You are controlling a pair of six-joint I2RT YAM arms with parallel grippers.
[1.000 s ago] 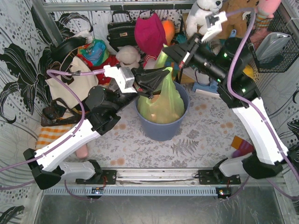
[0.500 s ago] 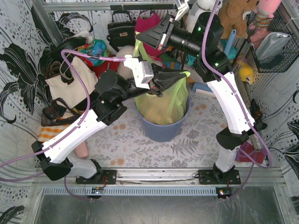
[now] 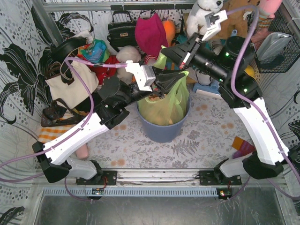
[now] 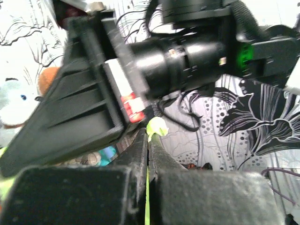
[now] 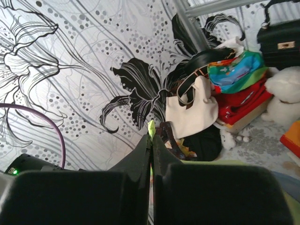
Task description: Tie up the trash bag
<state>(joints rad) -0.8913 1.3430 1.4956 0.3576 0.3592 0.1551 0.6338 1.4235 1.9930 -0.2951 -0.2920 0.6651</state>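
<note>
The lime-green trash bag sits in the blue-grey bin, brown scraps showing through it. My left gripper is over the bin's far rim, shut on a flap of the bag's top edge; green plastic pokes out past its tips. My right gripper is just above and behind it, shut on another strip of the bag, which is drawn up from the bag's mouth. In the left wrist view the right gripper's black body is close ahead.
A white tote bag with black straps lies at the left and shows in the right wrist view. A black handbag, a red hat and plush toys line the back. A wire basket hangs at the right.
Half a second ago my right gripper was raised, up and to the left; it has come back down to the right with its strip. My left gripper has shifted right over the bin, still shut on its flap.
</note>
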